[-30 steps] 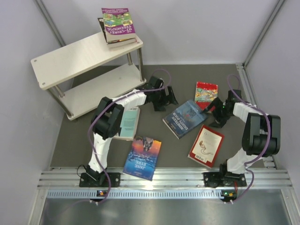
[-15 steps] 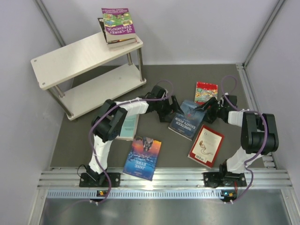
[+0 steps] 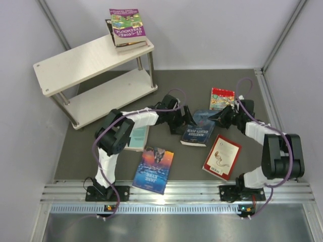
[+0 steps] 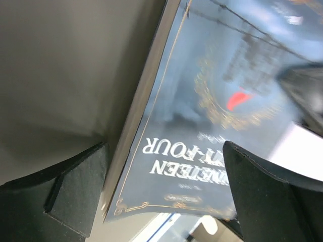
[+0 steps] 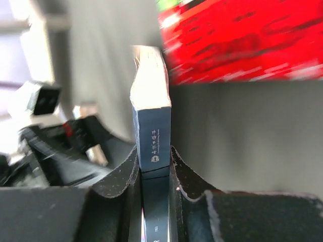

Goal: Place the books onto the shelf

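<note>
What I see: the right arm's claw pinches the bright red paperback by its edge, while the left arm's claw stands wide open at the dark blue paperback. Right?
Not quite. The right wrist view shows the right gripper pinching the dark blue paperback, not the bright red paperback. The left gripper does stand wide open at that blue book.

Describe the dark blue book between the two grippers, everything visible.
The dark blue book is a thin glossy paperback with white lettering, a gold wreath, a small red mark and pale page edges. It sits on the grey mat, apparently tilted, one end pinched in the shut right gripper. The open left gripper straddles its other end; contact unclear.
</note>
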{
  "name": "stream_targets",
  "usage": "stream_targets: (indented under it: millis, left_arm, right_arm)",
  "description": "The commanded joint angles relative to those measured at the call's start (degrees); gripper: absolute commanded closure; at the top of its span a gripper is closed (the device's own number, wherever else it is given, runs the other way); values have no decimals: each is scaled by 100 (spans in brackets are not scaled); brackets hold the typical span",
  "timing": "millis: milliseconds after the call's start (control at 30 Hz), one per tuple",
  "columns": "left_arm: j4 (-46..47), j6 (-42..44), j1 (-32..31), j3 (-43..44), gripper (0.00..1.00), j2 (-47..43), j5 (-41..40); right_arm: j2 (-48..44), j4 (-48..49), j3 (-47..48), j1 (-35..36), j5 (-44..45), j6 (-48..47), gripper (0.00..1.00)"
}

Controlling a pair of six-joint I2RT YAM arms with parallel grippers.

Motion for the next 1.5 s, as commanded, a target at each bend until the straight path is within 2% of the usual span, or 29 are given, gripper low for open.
stream_targets:
  millis: [0,133,233,433,467,767,867,1067,1167,1333,1467]
  left_arm:
    - [-298,534,-18,-265,1,-939,-339]
    - [-378,789,202,-757,1,-1732,-419]
    - [-247,685,360,-1125,1,-2303,-235]
    - [500,36,615,-1899,1,-3489,205]
    - [867,-79,642,-1996,1,-3778,318]
    - [3216,-1872,721,-3349,1,-4879,451]
    - [3664,-2189,721,-3657,1,-5072,364]
    - [4333,-2743,712,-4088,2,-5476,91]
    - [4211,-2866,712,-4107,8,-5732,3]
    - [3605,-2691,712,-3940,33,-6267,-85]
    - [2894,-2253,712,-3502,45,-6479,134]
  right_arm:
    - [-838,-533,651,465,-820,64,100]
    - [-1323,-1035,1354,712,-1287,266,100]
    - [-1675,-843,1216,817,-1446,880,100]
    - [-2404,238,741,826,-1587,2304,100]
    - [-2570,387,705,826,-1578,2654,100]
    - [-2950,3586,-165,905,-1219,5335,100]
    - [-2994,4193,-358,1124,-964,5740,100]
    - [-3038,4475,-543,1537,-542,5786,100]
    - [-2994,4642,-675,1670,-339,5804,100]
    - [-2853,4757,-710,1810,-260,5795,100]
    - [-2643,4608,-509,2082,-295,5637,100]
